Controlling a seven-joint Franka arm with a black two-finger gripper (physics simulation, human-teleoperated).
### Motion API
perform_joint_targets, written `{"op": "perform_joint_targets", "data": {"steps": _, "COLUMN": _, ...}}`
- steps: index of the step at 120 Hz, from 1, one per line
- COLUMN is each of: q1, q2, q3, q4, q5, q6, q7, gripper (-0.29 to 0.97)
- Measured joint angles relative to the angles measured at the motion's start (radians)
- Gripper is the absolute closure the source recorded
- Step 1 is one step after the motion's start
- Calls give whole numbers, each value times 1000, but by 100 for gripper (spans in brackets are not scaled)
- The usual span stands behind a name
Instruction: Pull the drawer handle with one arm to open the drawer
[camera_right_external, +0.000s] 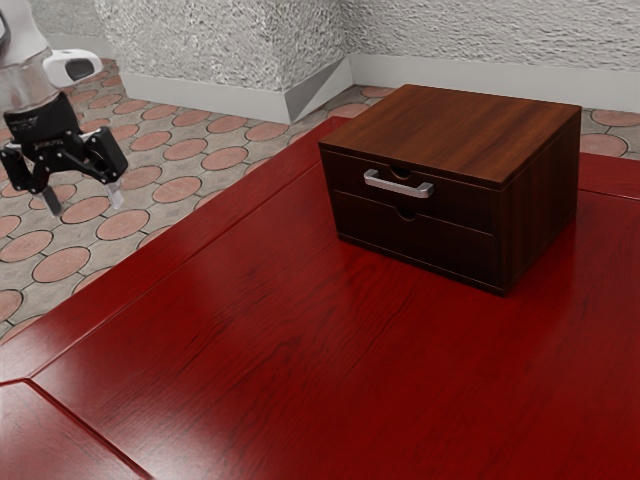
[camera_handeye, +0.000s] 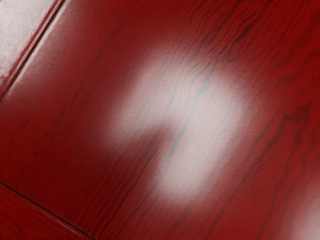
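Observation:
A dark wooden cabinet (camera_right_external: 455, 180) with two drawers stands on the red table (camera_right_external: 300, 350) toward the exterior view's right. Its upper drawer (camera_right_external: 410, 190) carries a silver bar handle (camera_right_external: 397, 185) and sits flush with the front; the lower drawer (camera_right_external: 415, 235) has only a notch. My black gripper (camera_right_external: 83, 200) hangs at the exterior view's far left, well away from the cabinet, its fingers spread open with nothing between them. The wrist view looks down on glossy red table wood (camera_handeye: 165, 130) with a bright glare patch.
A grooved border strip (camera_right_external: 150, 270) runs along the table's edge on the exterior view's left. Beyond it lies a floor of round tiles (camera_right_external: 180, 150) and a rough white wall (camera_right_external: 300, 40). Wide bare tabletop spans between my gripper and the cabinet.

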Motion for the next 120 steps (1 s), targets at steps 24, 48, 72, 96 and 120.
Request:
{"op": "perform_joint_targets", "data": {"steps": 24, "q1": -62, "q2": -17, "q3": -3, "q4": 162, "q5": 6, "q6": -30, "q7": -14, "gripper": 0}}
{"op": "perform_joint_targets", "data": {"steps": 48, "q1": -242, "q2": -37, "q3": -59, "q4": 365, "q5": 17, "q6": -84, "q7": -22, "gripper": 0}}
{"op": "perform_joint_targets", "data": {"steps": 72, "q1": -187, "q2": -27, "q3": -85, "q4": 360, "q5": 19, "q6": -104, "q7": -28, "gripper": 0}}
{"op": "perform_joint_targets", "data": {"steps": 96, "q1": -186, "q2": -228, "q3": -193, "q4": -68, "q5": 23, "q6": -43, "q7": -32, "gripper": 0}}
{"op": "perform_joint_targets", "data": {"steps": 120, "q1": -191, "q2": -706, "q3": -324, "q4": -674, "q5": 3, "q6": 45, "q7": -45, "gripper": 0}}
